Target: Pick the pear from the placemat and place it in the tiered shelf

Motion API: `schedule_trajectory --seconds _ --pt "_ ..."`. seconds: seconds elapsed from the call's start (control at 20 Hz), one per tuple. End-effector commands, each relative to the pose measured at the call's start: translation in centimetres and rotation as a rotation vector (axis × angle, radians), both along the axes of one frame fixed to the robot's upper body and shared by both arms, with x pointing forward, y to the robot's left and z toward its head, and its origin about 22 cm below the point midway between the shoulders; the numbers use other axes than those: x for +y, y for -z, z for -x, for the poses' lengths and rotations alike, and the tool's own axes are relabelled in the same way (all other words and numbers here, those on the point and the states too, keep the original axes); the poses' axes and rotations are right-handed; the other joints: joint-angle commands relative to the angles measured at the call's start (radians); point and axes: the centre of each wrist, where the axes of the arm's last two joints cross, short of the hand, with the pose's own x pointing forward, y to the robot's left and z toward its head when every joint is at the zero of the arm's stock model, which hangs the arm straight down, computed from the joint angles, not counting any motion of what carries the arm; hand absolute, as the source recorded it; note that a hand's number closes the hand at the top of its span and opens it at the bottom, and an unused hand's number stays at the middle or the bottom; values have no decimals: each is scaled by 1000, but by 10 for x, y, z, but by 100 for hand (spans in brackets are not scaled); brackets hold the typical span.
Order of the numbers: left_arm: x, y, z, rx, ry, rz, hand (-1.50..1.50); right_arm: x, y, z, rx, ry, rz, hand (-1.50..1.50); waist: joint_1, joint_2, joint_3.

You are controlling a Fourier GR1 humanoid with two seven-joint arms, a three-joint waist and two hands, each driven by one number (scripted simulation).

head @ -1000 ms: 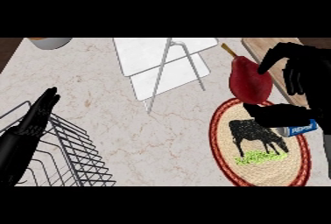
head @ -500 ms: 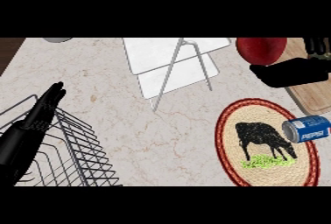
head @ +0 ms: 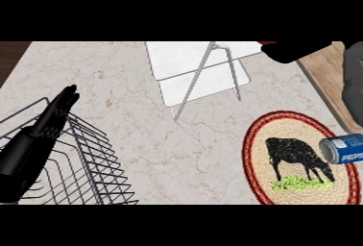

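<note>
A white tiered shelf [head: 202, 67] is seen at the top of the marble counter [head: 127, 96], and a wire rack [head: 78, 163] at lower left, over which the left hand [head: 56, 113] is held with fingers straight. A round placemat [head: 297, 163] with a cow picture is touched at its right edge by a blue can [head: 344, 149] on its side. The right hand [head: 294, 49] is cut by the top edge; its fingers cannot be told, and the pear is hidden.

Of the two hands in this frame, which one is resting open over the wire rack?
The left hand, at the view's left, fingers straight above the black wire rack. The right hand is at the top edge, by the white shelf.
</note>
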Motion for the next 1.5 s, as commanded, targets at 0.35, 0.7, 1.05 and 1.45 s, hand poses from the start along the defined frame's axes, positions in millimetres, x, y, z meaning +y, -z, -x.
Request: schedule_trajectory --seconds 0.35,0.7,1.05,1.45 --pt "1 61 6 257 -50 -32 0 42 24 -48 149 -56 67 150 20 34 -42" --pt "-2 56 12 265 -47 -4 0 38 41 -70 305 -135 -503 -150 30 48 -34" --pt "-1 64 14 275 -57 -14 0 49 41 -80 229 -219 -847 -150 15 35 -37" --pt "10 69 17 301 -107 -20 0 9 29 -90 -138 -59 -965 -150 -32 18 -39"
